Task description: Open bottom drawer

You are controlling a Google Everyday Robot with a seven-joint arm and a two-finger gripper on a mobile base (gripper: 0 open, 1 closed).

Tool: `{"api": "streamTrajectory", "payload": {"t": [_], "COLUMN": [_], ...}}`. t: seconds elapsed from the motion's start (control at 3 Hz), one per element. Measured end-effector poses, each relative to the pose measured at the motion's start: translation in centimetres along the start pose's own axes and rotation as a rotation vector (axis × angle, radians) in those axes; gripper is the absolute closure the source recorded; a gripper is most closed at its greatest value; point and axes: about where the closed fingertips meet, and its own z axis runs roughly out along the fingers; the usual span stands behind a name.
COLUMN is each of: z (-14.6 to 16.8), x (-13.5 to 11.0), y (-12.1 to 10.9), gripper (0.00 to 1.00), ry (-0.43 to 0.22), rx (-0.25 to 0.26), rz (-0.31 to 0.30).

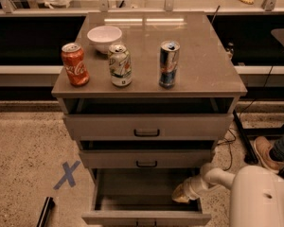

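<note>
The bottom drawer [146, 216] of the grey-taupe cabinet is pulled well out, showing its shallow grey tray [137, 188]. Its front sits at the lower edge of the view and its handle is barely visible. The middle drawer [146, 159] and the top drawer [146, 126] above it are each slightly out, both with black bar handles. My gripper [181, 195] is on the end of my white arm [217, 178]. It sits inside the bottom drawer's right side, just behind the front panel.
On the cabinet top [203, 56] stand a red Coca-Cola can [75, 64], a green-white can [119, 65], a blue-silver can [169, 64] and a white bowl [104, 37]. A blue tape X [66, 175] marks the floor at left. A person's shoe [265, 152] is at right.
</note>
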Motion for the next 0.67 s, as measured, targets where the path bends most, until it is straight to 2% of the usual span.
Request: {"api": "streamTrajectory", "payload": {"t": [0.33,0.67], "z": [3.8,5.8], "x": [0.2,-0.5], "y": [-0.8,-0.4], "gripper": [0.98,1.00], "ry": [-0.035,-0.045], "rx": [-0.027,-0.058], "rz": [-0.047,-0.075]}}
